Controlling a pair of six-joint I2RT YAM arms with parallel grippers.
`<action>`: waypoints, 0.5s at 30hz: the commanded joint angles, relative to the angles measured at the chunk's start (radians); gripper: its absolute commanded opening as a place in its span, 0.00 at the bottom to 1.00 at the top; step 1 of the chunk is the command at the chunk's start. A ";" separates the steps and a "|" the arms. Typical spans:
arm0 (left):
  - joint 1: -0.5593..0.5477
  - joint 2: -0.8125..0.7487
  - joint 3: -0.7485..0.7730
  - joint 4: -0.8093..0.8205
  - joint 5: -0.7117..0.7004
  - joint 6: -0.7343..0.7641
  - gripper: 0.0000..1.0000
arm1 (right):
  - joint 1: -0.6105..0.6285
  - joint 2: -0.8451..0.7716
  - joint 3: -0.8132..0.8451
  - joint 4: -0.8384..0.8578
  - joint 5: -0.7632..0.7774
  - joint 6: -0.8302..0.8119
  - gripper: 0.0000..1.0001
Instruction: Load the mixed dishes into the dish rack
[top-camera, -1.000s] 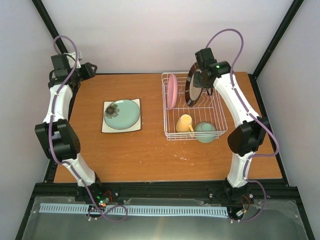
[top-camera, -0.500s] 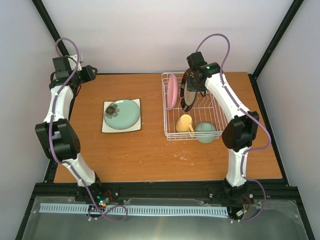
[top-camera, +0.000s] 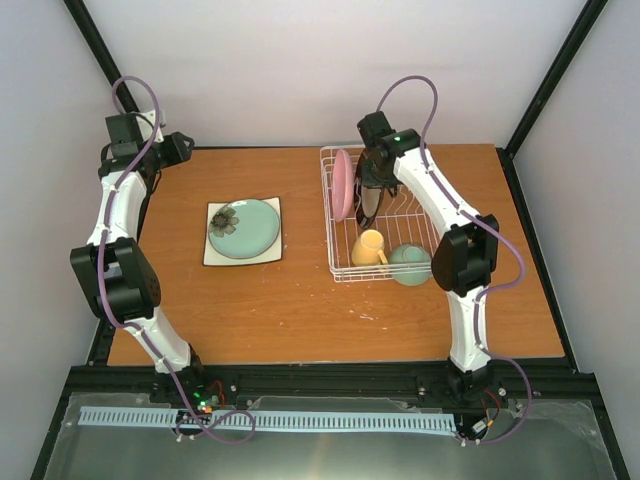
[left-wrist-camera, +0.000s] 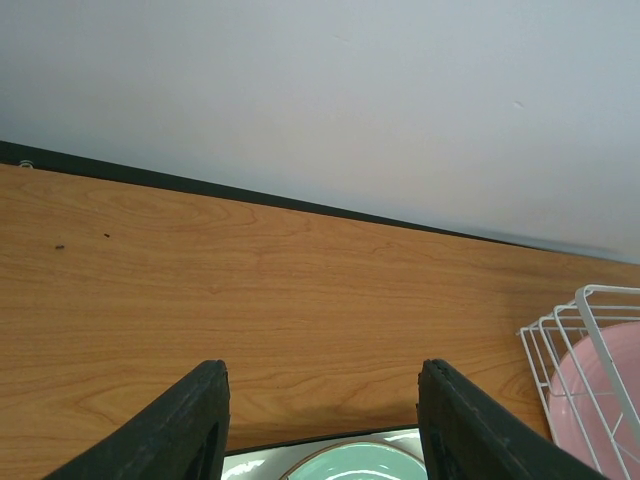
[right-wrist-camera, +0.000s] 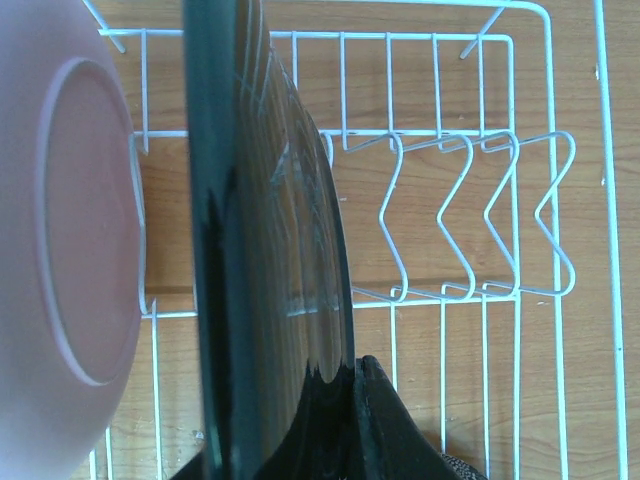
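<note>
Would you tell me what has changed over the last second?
The right tool, shut on the black-rimmed cream plate, carried it left and down into the dish rack beside the pink plate. The left tool, yellow mug, mint-green bowl and stacked plates stayed put.

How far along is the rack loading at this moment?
Done: pink plate, yellow mug and mint-green bowl sit in the dish rack. In hand: the right tool holds the black-rimmed plate on edge beside the pink plate. Remaining: the mint-green round plate, stacked on the white square plate, outside the rack.
</note>
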 joint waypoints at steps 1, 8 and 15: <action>0.001 -0.023 0.003 -0.015 -0.006 0.024 0.52 | 0.020 0.014 0.028 0.009 -0.063 -0.035 0.04; 0.001 -0.020 -0.007 -0.018 0.008 0.026 0.54 | 0.020 0.008 0.017 0.017 -0.064 -0.020 0.52; 0.003 0.008 -0.041 -0.053 0.084 0.035 0.56 | 0.020 -0.044 -0.020 0.059 -0.030 -0.004 0.66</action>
